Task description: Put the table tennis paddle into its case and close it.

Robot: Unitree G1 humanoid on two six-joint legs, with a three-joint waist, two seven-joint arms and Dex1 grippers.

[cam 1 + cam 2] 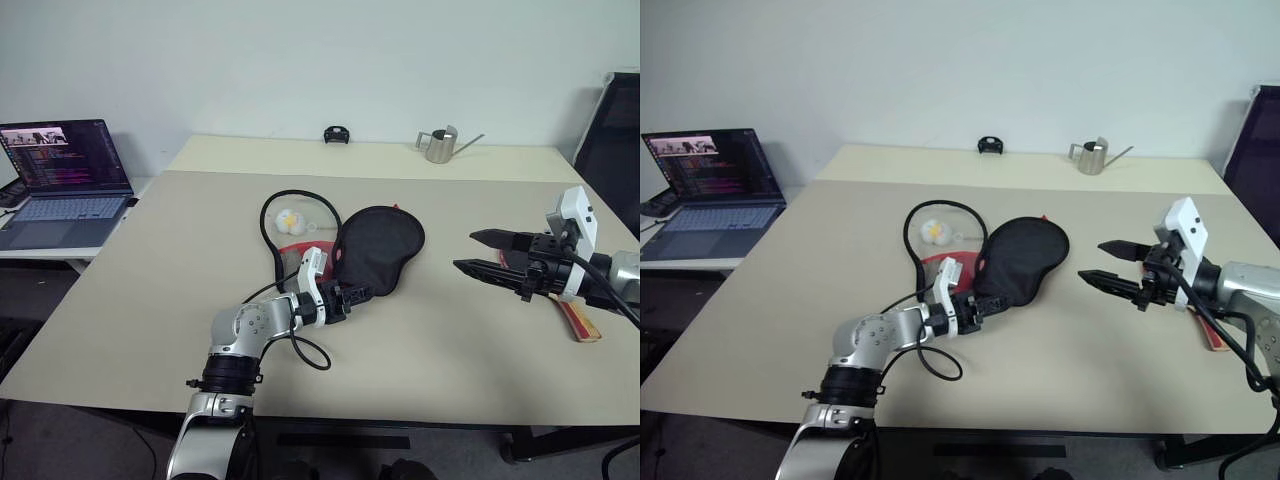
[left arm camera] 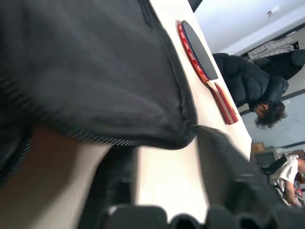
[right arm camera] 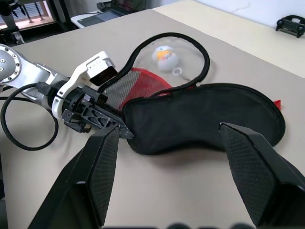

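Left end effector (image 1: 358, 293) at case (image 1: 380, 243) edge.

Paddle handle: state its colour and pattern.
The paddle handle is light wood with red stripes running along it, best seen in the left wrist view.

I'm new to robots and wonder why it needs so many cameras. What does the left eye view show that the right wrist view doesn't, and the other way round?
Left eye view: the metal watering can, the table tennis paddle under the right arm, and the right arm's fingers, open, side-on.
Right wrist view: the weave of the mesh pocket, close up.
Both: the case, a yellow-white ball, and the left arm's fingers at the case's edge.
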